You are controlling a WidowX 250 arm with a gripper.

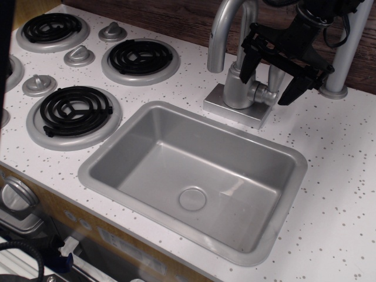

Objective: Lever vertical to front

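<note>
The pincer (271,82) is held wide open, with nothing gripped. The lever (275,75) is seen between its two fingers, rising from the round stub just below. A slip is judged possible: if the fingers are closed too high on the tapered paddle, it may escape. The spout (226,35) beside could be struck.

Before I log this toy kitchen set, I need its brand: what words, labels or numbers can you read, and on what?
None: no readable text on the faucet base, sink, burners, stove knobs or black end effector.
Front panel: faint marks, too blurred to read.
</note>
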